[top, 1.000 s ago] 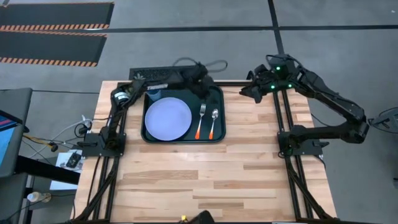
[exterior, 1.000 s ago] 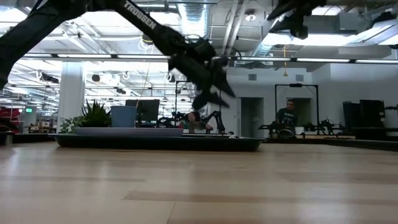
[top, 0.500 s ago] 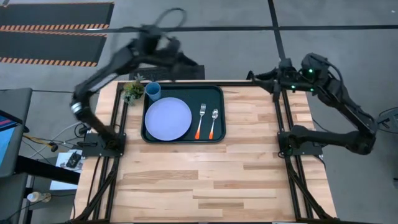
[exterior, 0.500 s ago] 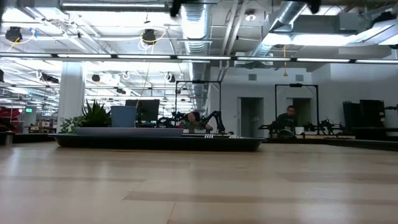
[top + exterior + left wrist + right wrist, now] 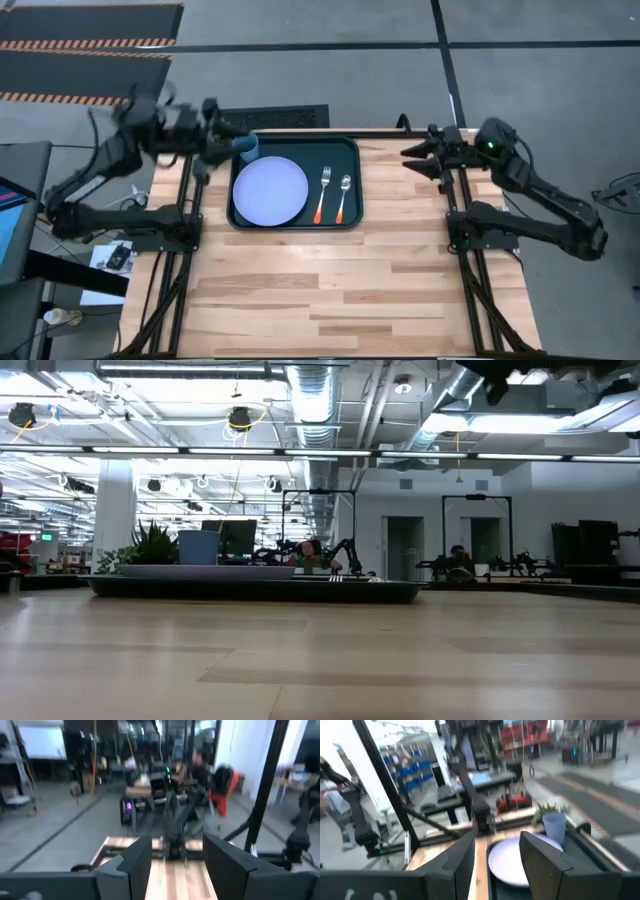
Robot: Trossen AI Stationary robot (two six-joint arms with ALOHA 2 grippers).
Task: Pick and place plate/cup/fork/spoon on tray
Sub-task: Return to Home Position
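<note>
We see the tray [image 5: 347, 150] at the far middle of the tabletop [image 5: 340, 285], carrying all four things. The plate [image 5: 271, 191] lies on its left, the cup [image 5: 247, 148] in its far left corner. The fork [image 5: 323, 193] lies right of the plate, with the spoon [image 5: 343, 196] beside it. The left pincer [image 5: 176, 842] hangs raised, seemingly near the cup though blurred, its fingers apart. The right pincer [image 5: 497, 840] hovers off the tray's right side, fingers likewise apart.

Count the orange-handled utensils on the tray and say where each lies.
2. The fork lies on the tray just right of the plate; the spoon lies beside it, nearer the tray's right rim. None seems hidden.
</note>
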